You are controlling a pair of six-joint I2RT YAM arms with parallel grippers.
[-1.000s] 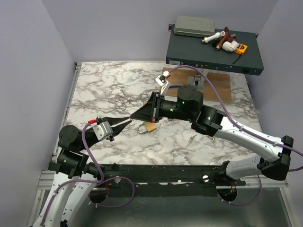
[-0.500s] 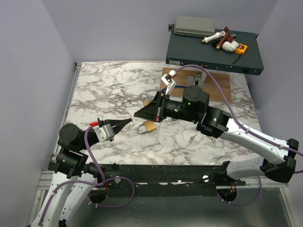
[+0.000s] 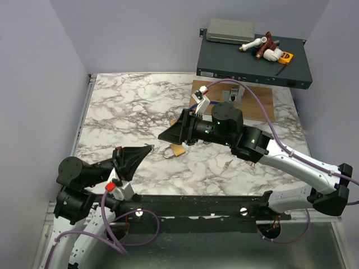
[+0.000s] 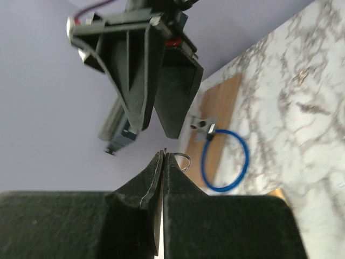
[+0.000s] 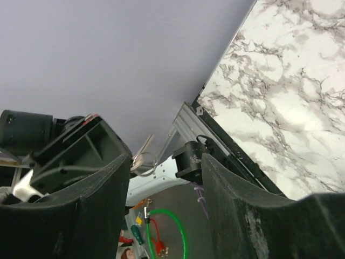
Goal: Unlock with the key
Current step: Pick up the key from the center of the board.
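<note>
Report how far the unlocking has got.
Done: the key is off the table, pinched in the shut left hand. In hand: the left hand holds it in the air, facing the open, empty right hand. Still to do: the brass padlock lies on the table, key not yet inserted or turned.

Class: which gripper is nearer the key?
Left. The left gripper is shut on the key, which sticks out past its fingertips; the right gripper stands open, facing it, apart.
</note>
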